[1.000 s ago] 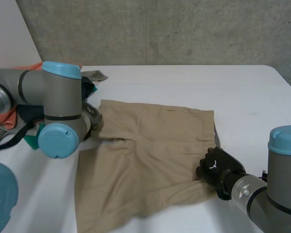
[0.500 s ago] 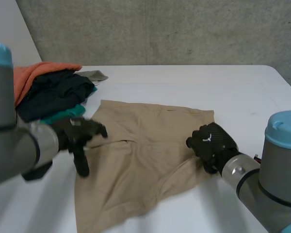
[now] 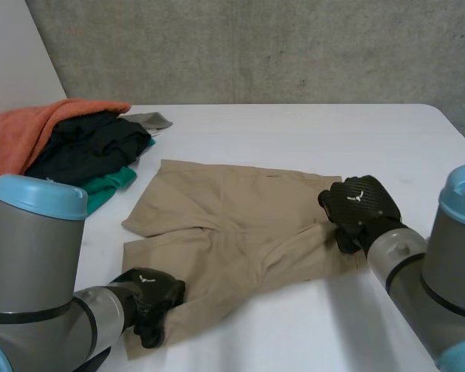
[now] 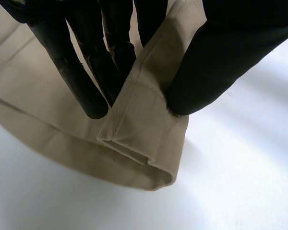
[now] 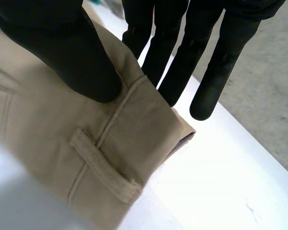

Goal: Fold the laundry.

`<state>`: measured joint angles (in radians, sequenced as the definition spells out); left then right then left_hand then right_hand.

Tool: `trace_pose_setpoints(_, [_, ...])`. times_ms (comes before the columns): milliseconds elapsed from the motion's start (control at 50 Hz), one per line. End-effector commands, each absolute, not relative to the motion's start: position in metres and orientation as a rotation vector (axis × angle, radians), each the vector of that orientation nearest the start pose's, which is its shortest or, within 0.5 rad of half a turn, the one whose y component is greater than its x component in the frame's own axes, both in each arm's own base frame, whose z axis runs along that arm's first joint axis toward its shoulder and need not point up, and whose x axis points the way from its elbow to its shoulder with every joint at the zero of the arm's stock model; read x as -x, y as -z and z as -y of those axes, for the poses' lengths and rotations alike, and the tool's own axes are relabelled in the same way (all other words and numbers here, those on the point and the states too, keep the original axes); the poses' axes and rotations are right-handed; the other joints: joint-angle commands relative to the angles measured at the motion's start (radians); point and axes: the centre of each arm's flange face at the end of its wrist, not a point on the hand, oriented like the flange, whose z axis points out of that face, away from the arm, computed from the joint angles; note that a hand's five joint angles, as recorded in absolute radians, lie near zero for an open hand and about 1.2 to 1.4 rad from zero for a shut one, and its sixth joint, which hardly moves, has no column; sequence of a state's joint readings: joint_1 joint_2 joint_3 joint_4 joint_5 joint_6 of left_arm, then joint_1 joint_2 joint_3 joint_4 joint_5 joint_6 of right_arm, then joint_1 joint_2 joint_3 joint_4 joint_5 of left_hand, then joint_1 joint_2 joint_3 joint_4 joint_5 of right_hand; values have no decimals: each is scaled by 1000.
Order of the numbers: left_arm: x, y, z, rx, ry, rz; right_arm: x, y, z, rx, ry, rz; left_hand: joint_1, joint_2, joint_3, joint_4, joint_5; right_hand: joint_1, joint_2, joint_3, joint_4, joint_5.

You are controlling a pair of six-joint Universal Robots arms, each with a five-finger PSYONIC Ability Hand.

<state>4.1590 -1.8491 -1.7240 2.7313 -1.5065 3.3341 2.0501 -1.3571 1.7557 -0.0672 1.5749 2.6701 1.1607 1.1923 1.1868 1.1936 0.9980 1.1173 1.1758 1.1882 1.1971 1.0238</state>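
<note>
Shorts (image 3: 232,232): khaki, lying on the white table (image 3: 294,132).
Left hand (image 3: 153,294): low at the shorts' near leg hem, fingers and thumb pinching its corner.
Right hand (image 3: 360,208): at the shorts' waistband corner, thumb on top, clamping it against the fingers.

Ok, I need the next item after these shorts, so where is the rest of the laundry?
In the head view the laundry pile sits on the table's far left, just beyond the tan shorts.

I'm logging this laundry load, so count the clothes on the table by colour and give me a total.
tan shorts: 1
orange cloth: 1
black cloth: 1
teal cloth: 1
grey cloth: 1
Total: 5
</note>
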Motion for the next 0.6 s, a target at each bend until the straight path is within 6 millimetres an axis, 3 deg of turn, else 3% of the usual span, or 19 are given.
trace_pose_setpoints(20, [254, -185, 134, -1300, 1187, -2809, -237, -189, 159, 1827, 1486, -2162, 236, 204, 209, 203, 224, 279, 220, 208, 199, 198])
trace_pose_setpoints(40, [253, -184, 128, -1358, 1151, -2785, -232, -185, 149, 1936, 1394, -2132, 236, 204, 209, 203, 224, 279, 220, 208, 199, 198])
trace_pose_setpoints(60, [250, -183, 115, -1492, 1045, -2729, -218, -178, 131, 2135, 1190, -2066, 236, 204, 209, 203, 224, 279, 220, 208, 199, 198])
trace_pose_setpoints(100, [245, -181, 102, -1630, 914, -2665, -204, -176, 118, 2302, 1005, -1993, 236, 204, 209, 203, 224, 279, 220, 208, 199, 198])
trace_pose_setpoints(120, [241, -180, 93, -1738, 811, -2608, -198, -178, 121, 2397, 973, -1947, 236, 204, 209, 203, 224, 279, 220, 208, 199, 198])
trace_pose_setpoints(180, [237, -181, 90, -1818, 740, -2557, -197, -181, 136, 2324, 1080, -2021, 236, 204, 209, 203, 224, 279, 220, 208, 199, 198])
trace_pose_setpoints(280, [253, -198, 127, -1699, 1036, -2493, -208, -184, 178, 2067, 1362, -2161, 236, 204, 209, 203, 224, 279, 220, 208, 199, 198])
trace_pose_setpoints(340, [260, -206, 150, -1614, 1155, -2452, -214, -184, 191, 1962, 1439, -2195, 236, 204, 209, 203, 224, 279, 220, 208, 199, 198])
trace_pose_setpoints(460, [287, -231, 216, -1438, 1491, -2316, -235, -186, 223, 1749, 1678, -2223, 236, 204, 209, 203, 224, 279, 220, 208, 199, 198])
trace_pose_setpoints(600, [324, -231, 305, -1311, 1798, -2124, -263, -188, 270, 1445, 2044, -2150, 236, 204, 209, 203, 224, 279, 220, 208, 199, 198])
